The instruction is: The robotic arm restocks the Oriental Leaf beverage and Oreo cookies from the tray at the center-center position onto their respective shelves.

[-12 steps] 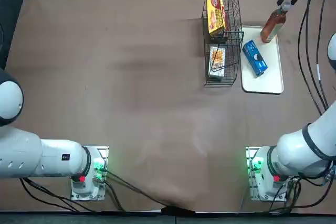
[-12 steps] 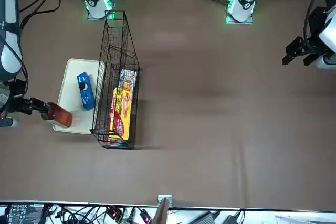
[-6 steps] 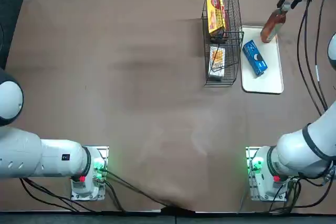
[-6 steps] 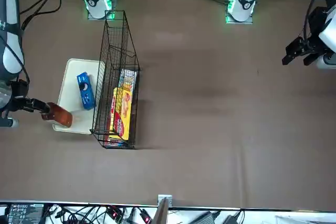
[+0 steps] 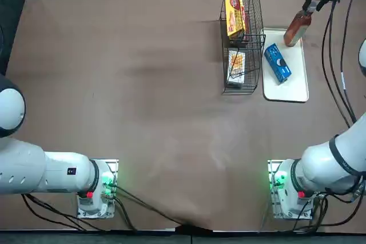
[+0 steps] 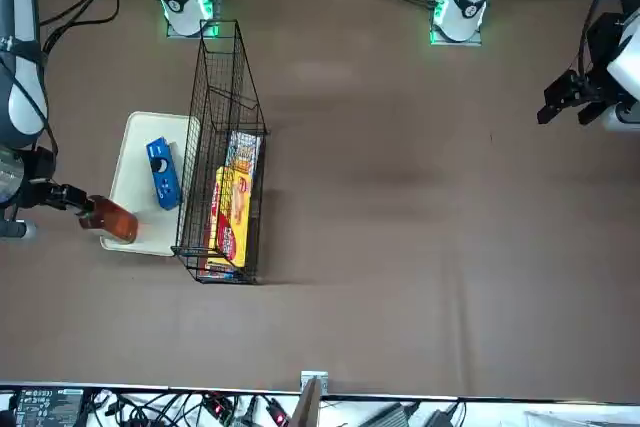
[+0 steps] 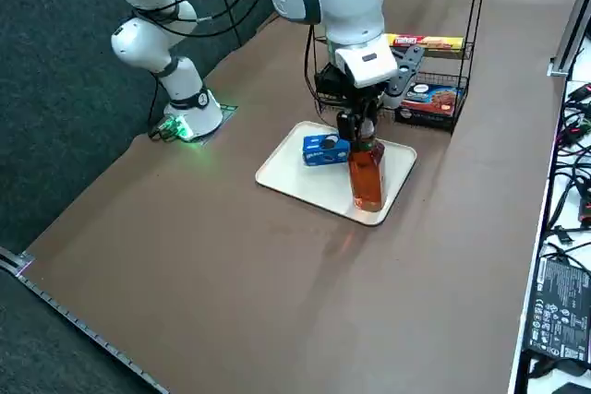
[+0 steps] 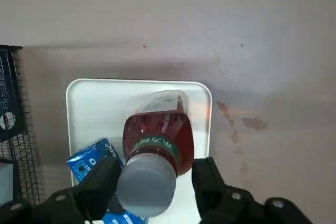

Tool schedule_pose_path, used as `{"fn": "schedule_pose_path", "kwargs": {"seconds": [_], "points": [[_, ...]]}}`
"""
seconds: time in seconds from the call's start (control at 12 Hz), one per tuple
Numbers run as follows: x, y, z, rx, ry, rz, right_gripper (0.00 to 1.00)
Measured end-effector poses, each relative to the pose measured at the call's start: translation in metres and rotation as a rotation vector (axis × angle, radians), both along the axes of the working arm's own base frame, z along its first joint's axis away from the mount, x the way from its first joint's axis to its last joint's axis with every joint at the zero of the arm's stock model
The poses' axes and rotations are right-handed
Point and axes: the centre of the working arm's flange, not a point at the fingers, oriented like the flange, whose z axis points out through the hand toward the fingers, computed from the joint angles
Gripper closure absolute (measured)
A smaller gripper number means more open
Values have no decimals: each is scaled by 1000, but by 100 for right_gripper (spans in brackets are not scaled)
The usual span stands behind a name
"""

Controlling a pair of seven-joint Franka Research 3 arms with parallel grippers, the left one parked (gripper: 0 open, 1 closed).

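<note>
Two spread fingers (image 8: 104, 185) of the right pincer (image 8: 157, 166) stand astride the white cap (image 8: 146, 184) at the far right corner of the tray in the top view, with some space on one side. Closing from this off-centre stance could let one finger push first and tip the Oriental Leaf beverage (image 7: 366, 182); a high bite on the cap could also slip or let it swing. Further down, the Oreo cookies (image 8: 94, 157) lie close enough that a finger lowered too far might nudge them across the tray (image 5: 289, 91). Beyond that, carrying the bottle in low or aslant could catch its base on the mesh of the wire rack (image 5: 251, 50), beside the tray, or knock the yellow snack pack (image 5: 235, 12) on a shelf.

As for its lie, the bottle looks to stand about upright on the tray: cap up between the fingers, long axis near vertical, base down by the rim. Its slant in the top view is probably the camera's angle. The blue packet lies flat on the tray, its long axis aslant, running in the top view from upper left to lower right.
</note>
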Motion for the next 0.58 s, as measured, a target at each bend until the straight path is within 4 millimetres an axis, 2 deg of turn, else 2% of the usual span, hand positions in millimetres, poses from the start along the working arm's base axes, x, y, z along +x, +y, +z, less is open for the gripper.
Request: {"fn": "schedule_pose_path", "kwargs": {"seconds": [0.58], "points": [[-2,8,-6,-22,18,-23,19]]}}
